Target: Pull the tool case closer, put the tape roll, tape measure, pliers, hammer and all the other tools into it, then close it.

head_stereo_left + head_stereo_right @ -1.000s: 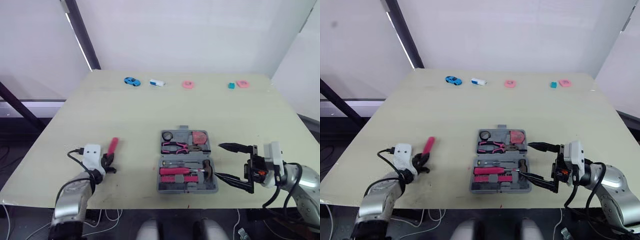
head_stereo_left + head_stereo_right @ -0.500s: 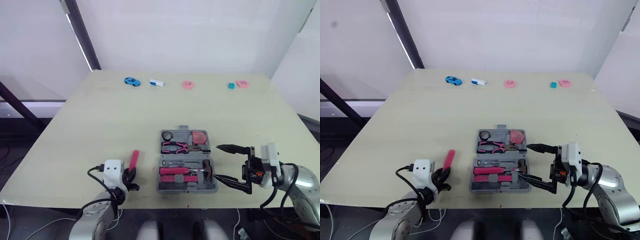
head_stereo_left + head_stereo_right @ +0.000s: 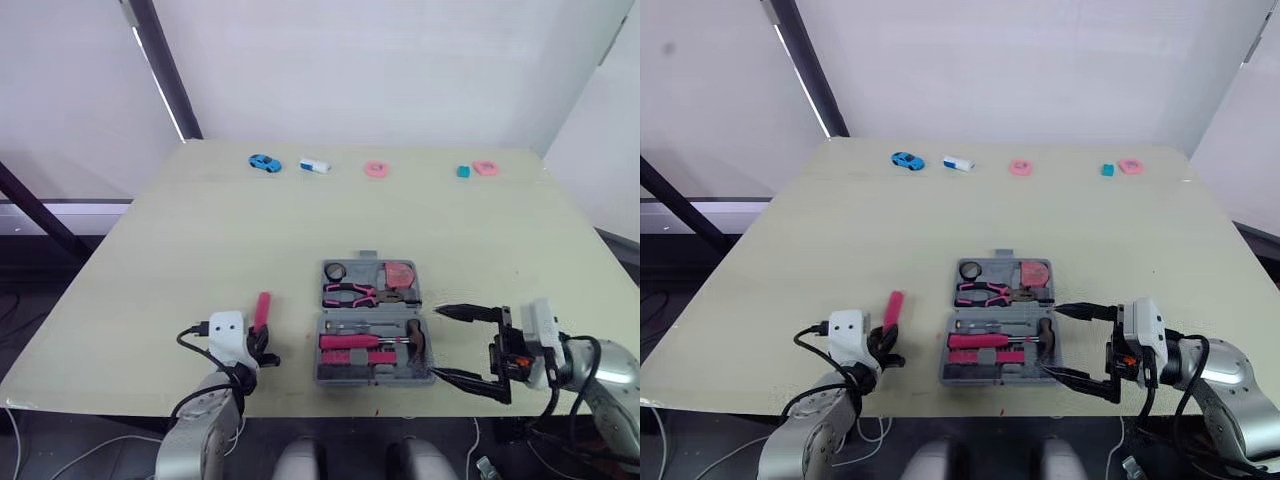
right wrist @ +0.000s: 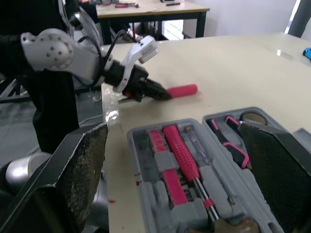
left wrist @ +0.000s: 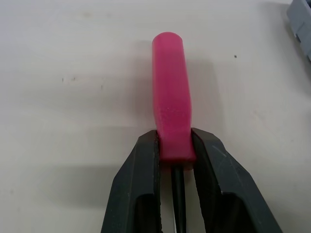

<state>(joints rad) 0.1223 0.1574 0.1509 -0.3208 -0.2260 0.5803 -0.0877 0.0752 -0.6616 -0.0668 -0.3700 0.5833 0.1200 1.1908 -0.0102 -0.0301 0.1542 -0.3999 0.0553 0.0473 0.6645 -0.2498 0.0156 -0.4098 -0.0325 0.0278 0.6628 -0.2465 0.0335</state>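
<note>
The grey tool case (image 3: 428, 378) lies open near the table's front edge. Its far half holds a black tape roll (image 3: 334, 271), pink-handled pliers (image 3: 350, 293) and a pink tape measure (image 3: 400, 273). A clear-handled screwdriver (image 3: 350, 342) and a hammer (image 3: 414, 341) lie in the near half. Left of the case, my left gripper (image 3: 262, 336) is shut on the base of a pink-handled screwdriver (image 5: 171, 111), whose handle points away over the table. My right gripper (image 3: 437, 343) stands wide open at the case's right edge, one finger (image 4: 82, 165) on each side of the near half.
Along the far edge lie a blue toy car (image 3: 264, 162), a white and blue block (image 3: 314, 166), two pink rings (image 3: 376, 169) (image 3: 486, 168) and a teal cube (image 3: 462, 171). The table (image 3: 200, 240) has bare room left of and beyond the case.
My left gripper has carried the pink-handled screwdriver to the right, close to the case. My right gripper, still open, has barely moved.
</note>
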